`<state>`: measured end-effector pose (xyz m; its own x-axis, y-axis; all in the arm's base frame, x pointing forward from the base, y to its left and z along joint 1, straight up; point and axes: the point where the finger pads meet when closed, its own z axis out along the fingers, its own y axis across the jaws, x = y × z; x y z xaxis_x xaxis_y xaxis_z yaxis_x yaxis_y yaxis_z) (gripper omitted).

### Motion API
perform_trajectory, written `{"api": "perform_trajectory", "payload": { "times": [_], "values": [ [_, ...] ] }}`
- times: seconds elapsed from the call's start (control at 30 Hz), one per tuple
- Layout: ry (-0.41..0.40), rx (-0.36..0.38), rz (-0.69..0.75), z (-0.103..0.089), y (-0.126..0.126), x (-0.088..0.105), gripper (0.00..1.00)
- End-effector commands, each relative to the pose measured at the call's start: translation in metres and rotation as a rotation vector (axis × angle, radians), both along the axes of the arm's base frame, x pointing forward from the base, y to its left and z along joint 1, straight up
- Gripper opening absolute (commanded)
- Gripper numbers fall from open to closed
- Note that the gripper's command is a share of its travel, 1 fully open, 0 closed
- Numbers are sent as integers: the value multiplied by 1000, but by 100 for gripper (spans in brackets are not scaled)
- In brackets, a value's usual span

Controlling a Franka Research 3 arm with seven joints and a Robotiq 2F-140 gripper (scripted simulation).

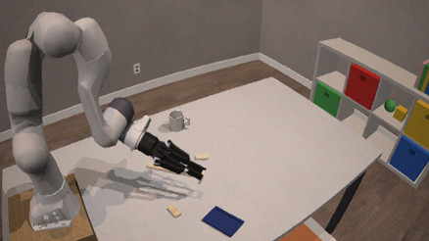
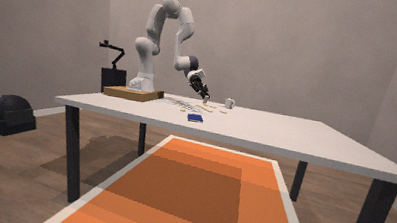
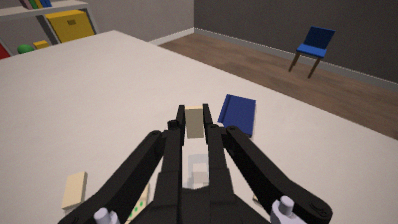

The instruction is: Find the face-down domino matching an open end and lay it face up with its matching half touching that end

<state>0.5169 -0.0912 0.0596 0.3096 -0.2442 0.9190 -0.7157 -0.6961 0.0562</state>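
My gripper point(image 1: 203, 172) point(image 2: 207, 97) point(image 3: 194, 112) is shut on a domino point(image 3: 194, 125), reaching forward and down at a slant above the table. In the wrist view the domino's near side is plain beige; its other side is turned away. The line of dominoes point(image 1: 154, 166) point(image 2: 205, 108) lies below, partly hidden by the fingers; green pips show in the wrist view. A plain-backed domino point(image 1: 202, 157) point(image 2: 223, 112) point(image 3: 75, 190) lies beyond the line. Another small domino point(image 2: 212, 107) lies behind the line. A face-up domino point(image 1: 174, 211) point(image 2: 182, 110) lies apart, toward the front.
A blue flat tray or book point(image 1: 223, 221) point(image 2: 194, 118) point(image 3: 238, 115) lies near the table's front edge. A grey mug point(image 1: 176, 120) point(image 2: 229, 103) stands at the back. The arm's wooden base point(image 1: 84, 222) point(image 2: 125, 93) is at the left.
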Motion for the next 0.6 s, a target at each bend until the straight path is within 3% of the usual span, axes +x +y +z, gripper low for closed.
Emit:
{"api": "perform_trajectory", "payload": {
  "times": [0.0, 0.57],
  "values": [
    [-196, -117, 40, 22, -21, 11, 22],
    [-193, -123, 38, 15, -21, 11, 22]
  ]
}}
